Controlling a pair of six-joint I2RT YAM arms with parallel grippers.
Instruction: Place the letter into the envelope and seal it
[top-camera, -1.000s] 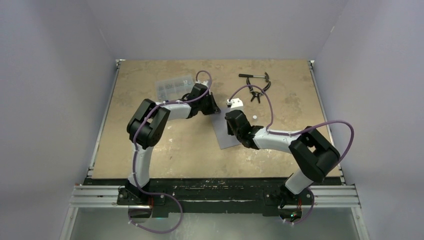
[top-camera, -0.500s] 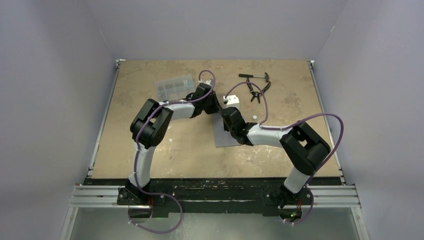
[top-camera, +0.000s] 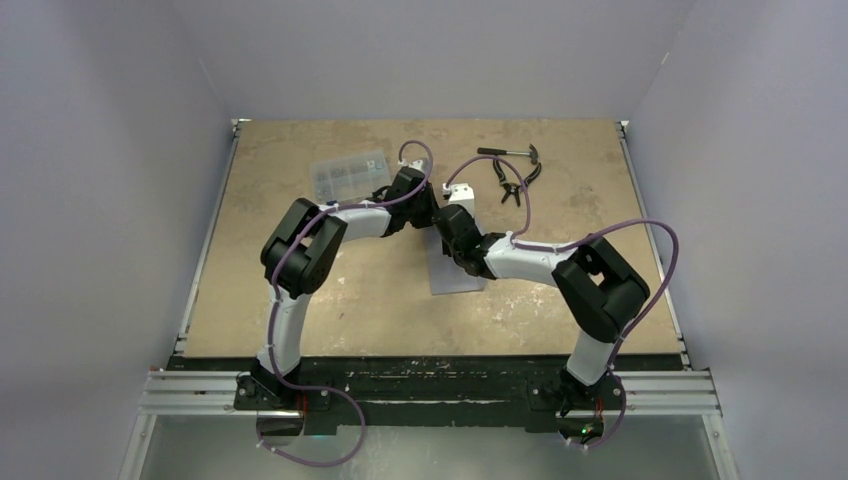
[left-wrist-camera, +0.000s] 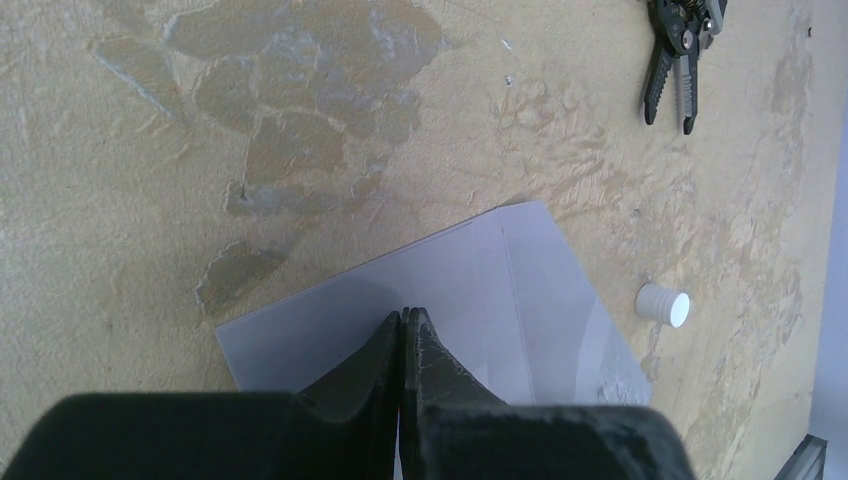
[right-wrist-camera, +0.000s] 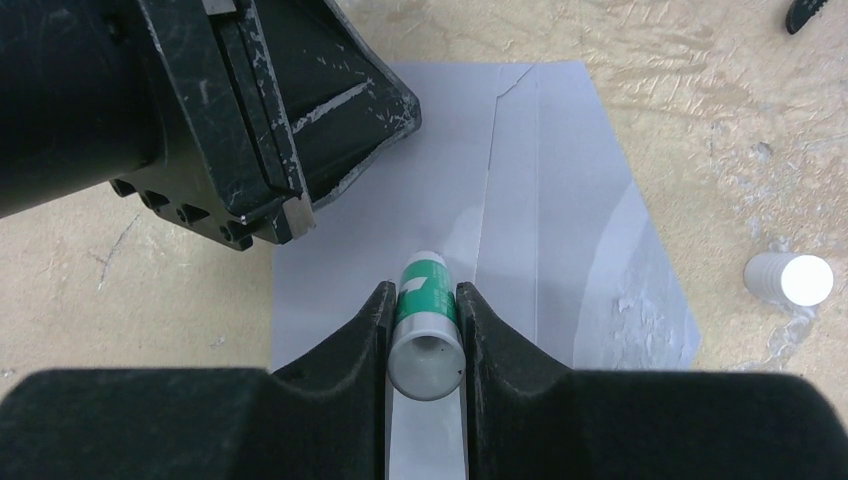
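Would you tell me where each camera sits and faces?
Top external: above and behind, looking down at the table; both arms show.
Left wrist: low over the envelope, facing down; shut left gripper shows.
Right wrist: facing the envelope; right gripper holding a glue stick shows.
Both wrist views share the envelope and white cap.

Closed left claw (left-wrist-camera: 404, 316) over envelope (left-wrist-camera: 540, 300)
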